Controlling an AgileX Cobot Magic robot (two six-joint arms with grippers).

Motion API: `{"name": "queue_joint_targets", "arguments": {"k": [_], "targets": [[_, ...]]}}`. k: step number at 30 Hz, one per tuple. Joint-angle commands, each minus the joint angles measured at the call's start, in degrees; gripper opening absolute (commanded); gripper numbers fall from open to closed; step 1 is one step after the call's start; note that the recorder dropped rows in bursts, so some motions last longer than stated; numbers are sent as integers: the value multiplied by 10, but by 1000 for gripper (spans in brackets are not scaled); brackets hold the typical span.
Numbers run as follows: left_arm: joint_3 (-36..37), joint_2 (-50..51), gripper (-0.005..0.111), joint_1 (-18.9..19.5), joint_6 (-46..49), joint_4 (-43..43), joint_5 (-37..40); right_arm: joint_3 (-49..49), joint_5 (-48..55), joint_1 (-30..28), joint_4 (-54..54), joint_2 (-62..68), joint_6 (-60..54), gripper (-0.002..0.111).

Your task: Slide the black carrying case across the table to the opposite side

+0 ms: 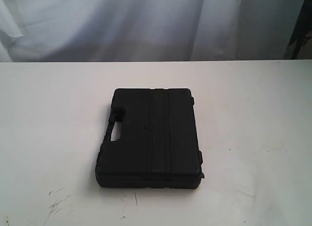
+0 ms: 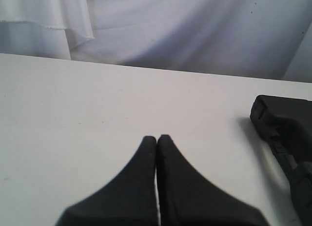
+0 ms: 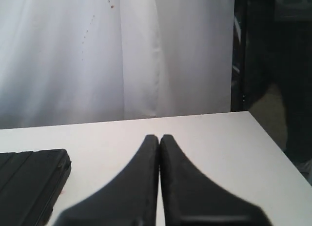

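Scuff marks [image 1: 56, 204] streak the near left of the table [image 1: 253, 99]. Just beyond them the case [image 1: 151, 138] lies flat about midway across, handle slot to the left, with nothing touching it. The left tool [image 2: 157, 138] and right tool [image 3: 159, 137] hang above the table on either side of the case, apart from it, each with fingers pressed together on nothing. The slide looks over, so no push remains. A white curtain [image 1: 146, 21] hangs beyond the far edge.
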State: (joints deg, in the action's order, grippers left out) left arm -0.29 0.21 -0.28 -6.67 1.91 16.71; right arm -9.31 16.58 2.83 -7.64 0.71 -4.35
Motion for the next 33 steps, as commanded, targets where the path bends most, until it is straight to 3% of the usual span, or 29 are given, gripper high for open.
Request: {"name": "queue_joint_targets", "arguments": {"k": [1,9,20,33], "targets": [[3,-2,0,-3,-1,0,-4,39,-4,12,-3,-7,-9,0],[3,-2,0,-3,-3,0,-4,93,-67,12,-3,-7,-2,0],[3,-2,0,-3,-3,0,-4,93,27,12,8,-7,-6,0],[3,-2,0,-3,-3,0,-4,93,35,12,8,-7,-10,0]]}}
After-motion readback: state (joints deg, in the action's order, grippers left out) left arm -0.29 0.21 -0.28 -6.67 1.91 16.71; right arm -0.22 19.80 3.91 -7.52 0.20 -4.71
